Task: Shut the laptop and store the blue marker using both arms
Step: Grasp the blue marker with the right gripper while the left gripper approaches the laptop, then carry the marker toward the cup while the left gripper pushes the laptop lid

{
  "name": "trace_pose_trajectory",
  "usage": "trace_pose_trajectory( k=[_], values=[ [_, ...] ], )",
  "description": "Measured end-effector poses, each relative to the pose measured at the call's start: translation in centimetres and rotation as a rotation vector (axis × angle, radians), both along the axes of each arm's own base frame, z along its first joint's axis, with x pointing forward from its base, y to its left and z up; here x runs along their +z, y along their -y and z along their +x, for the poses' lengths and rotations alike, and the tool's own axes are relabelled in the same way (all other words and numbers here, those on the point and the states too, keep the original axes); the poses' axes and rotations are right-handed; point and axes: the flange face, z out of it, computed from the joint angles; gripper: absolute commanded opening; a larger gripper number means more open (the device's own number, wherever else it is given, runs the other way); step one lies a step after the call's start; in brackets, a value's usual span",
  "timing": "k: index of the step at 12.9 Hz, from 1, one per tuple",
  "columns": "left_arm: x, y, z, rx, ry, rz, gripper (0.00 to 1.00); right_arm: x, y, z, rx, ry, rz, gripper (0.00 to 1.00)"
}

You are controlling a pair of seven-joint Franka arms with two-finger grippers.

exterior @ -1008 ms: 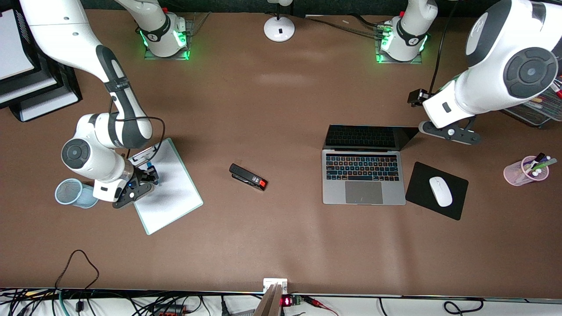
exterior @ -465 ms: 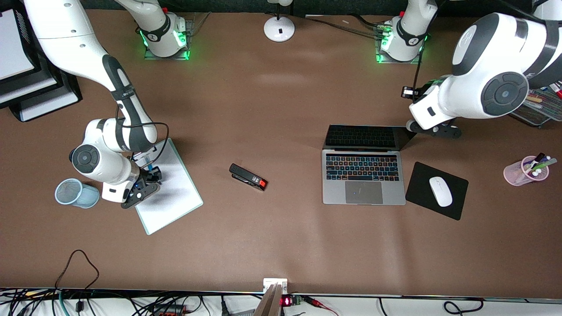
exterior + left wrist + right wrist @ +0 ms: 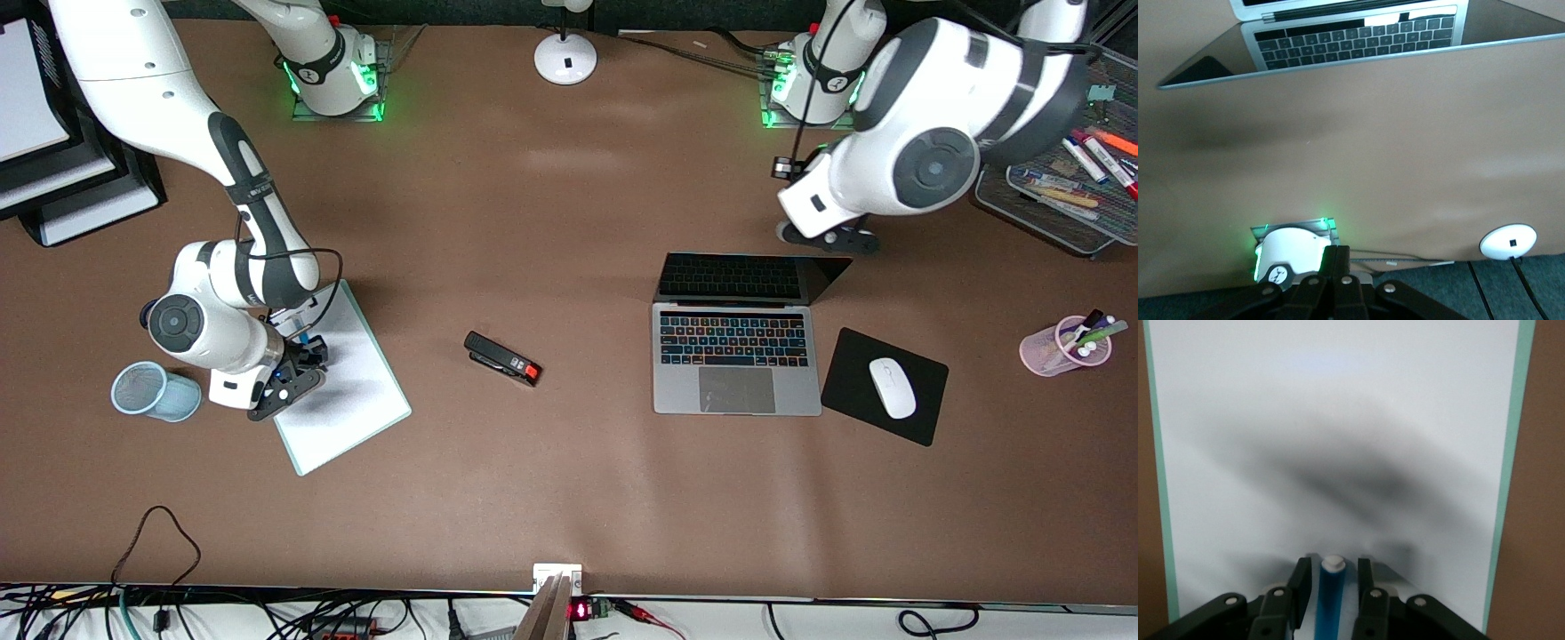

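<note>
The right gripper (image 3: 1331,597) hangs low over the white board (image 3: 342,382), its fingers closing on the blue marker (image 3: 1329,597) so it can carry it away. The cup (image 3: 153,391) beside the board looks like its home, I think. The laptop (image 3: 736,342) is open. The left gripper (image 3: 1336,267), pinched together, is over the table by the screen, ready to push it down.

The left end effector (image 3: 827,236) is hiding under its own white wrist, the slim blue marker (image 3: 1330,597) is running off the right wrist view's edge, and the thin silver-grey laptop (image 3: 1351,37) is being cropped.
</note>
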Motion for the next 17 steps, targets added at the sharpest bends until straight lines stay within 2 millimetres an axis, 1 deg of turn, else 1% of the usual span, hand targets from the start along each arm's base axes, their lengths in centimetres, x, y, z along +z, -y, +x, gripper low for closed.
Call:
trace_pose_trajectory(
  k=[2, 3, 5, 6, 7, 9, 11, 12, 14, 16, 17],
  values=[
    [-0.5, 0.7, -0.4, -0.01, 0.02, -0.004, 0.01, -0.3, 0.1, -0.1, -0.001, -0.005, -0.001, 0.32],
    [-1.0, 1.7, -0.7, -0.035, 0.043, 0.012, 0.0, -0.5, 0.1, -0.1, -0.002, -0.007, -0.001, 0.31],
    [-1.7, 4.0, -1.5, -0.101, 0.116, 0.097, 0.0, -0.5, 0.2, -0.1, -0.003, -0.008, -0.001, 0.16],
    [-2.0, 4.8, -1.7, -0.117, 0.14, 0.114, 0.0, -0.5, 0.2, -0.1, -0.003, -0.008, -0.001, 0.08],
    [-2.2, 5.1, -1.8, -0.119, 0.154, 0.115, 0.0, -0.5, 0.2, -0.1, -0.003, -0.007, -0.001, 0.0],
    [-3.0, 5.0, -1.6, -0.113, 0.177, 0.107, 0.0, -0.4, 0.2, 0.0, -0.003, -0.006, -0.001, 0.0],
    [-4.5, 4.8, -1.5, -0.106, 0.204, 0.097, 0.0, 0.1, 0.2, 0.3, -0.003, 0.004, 0.0, 0.0],
    [-5.5, 4.5, -1.5, -0.101, 0.214, 0.093, 0.0, 0.8, 0.2, 0.7, -0.003, 0.009, 0.001, 0.0],
    [-7.2, 4.2, -1.6, -0.096, 0.22, 0.091, 0.0, 3.2, 0.1, 1.7, -0.002, 0.003, 0.001, 0.0],
    [-8.0, 4.0, -1.1, -0.09, 0.249, 0.081, 0.0, 6.6, -0.1, 2.8, -0.001, 0.008, 0.003, 0.0],
    [-8.3, 3.8, -0.4, -0.079, 0.274, 0.068, 0.0, 8.4, -0.1, 3.2, -0.001, 0.023, 0.005, 0.0]
  ],
)
